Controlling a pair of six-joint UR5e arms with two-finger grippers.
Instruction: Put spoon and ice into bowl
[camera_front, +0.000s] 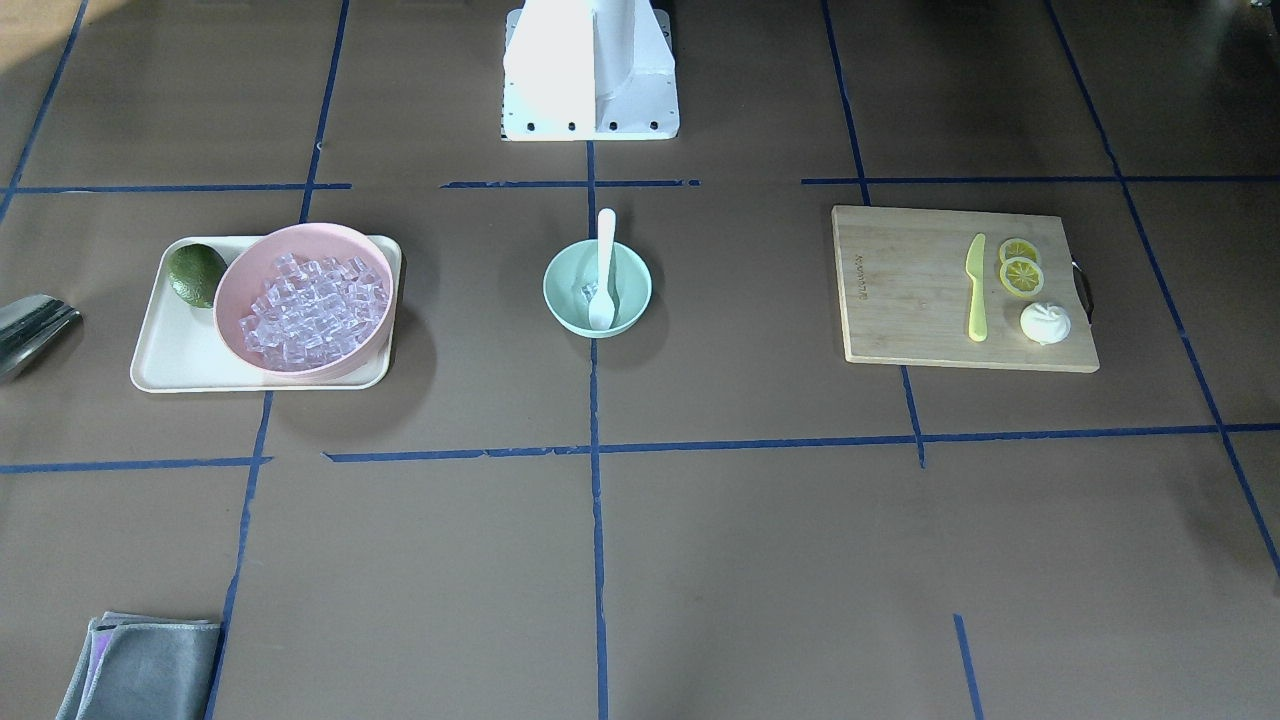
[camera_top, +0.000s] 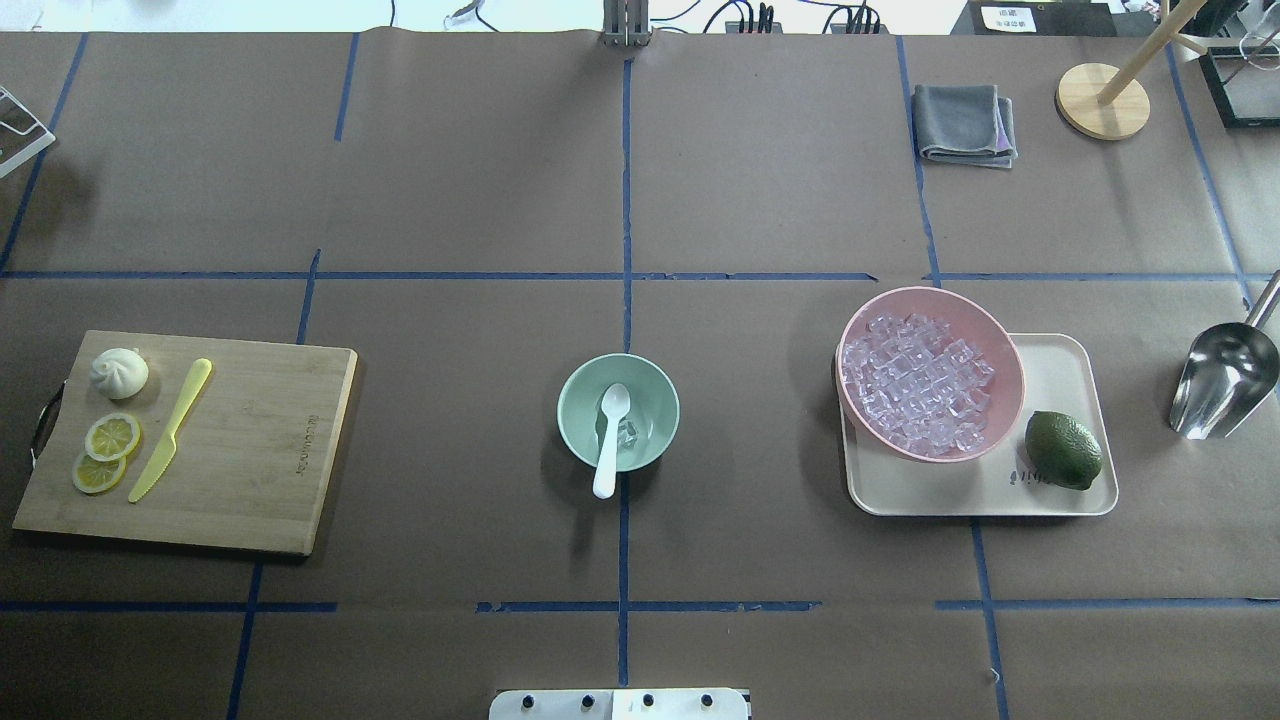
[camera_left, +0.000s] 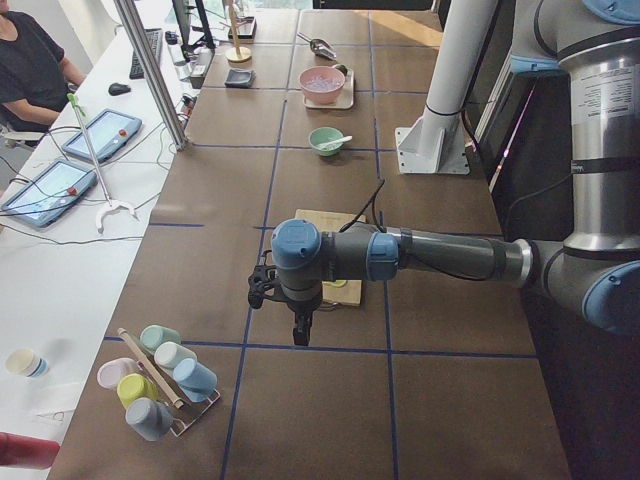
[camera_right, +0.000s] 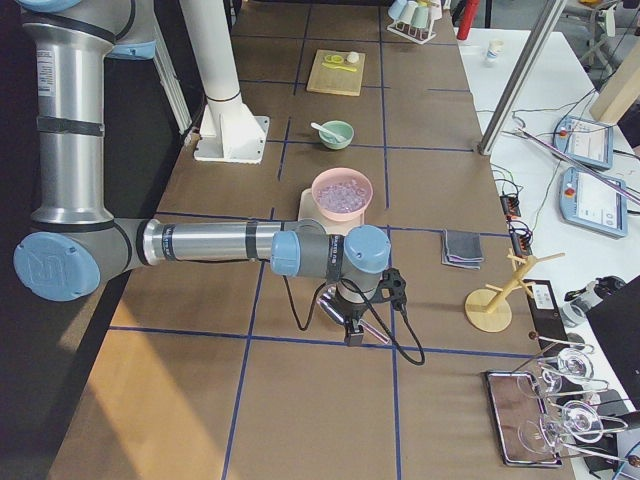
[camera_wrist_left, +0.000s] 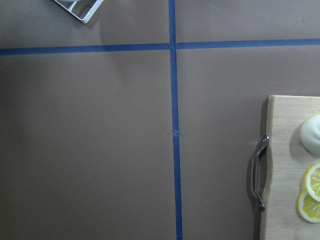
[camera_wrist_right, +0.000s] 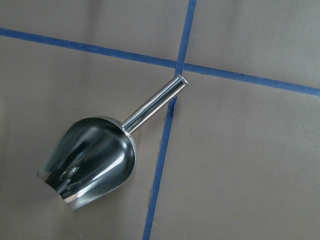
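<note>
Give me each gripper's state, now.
Left gripper: holding nothing; whether open or closed cannot be told, as it shows only in a side view.
Right gripper: holding nothing; whether open or closed cannot be told, as it shows only in a side view.

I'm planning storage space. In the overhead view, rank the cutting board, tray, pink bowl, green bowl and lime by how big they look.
Largest to smallest:
1. cutting board
2. tray
3. pink bowl
4. green bowl
5. lime
All sit in the same band of the table, so nearness hardly skews this.

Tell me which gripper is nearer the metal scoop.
Right. The right gripper hangs above the metal scoop at the table's right end. The left gripper is at the far opposite end, past the cutting board, off its handle end.
</note>
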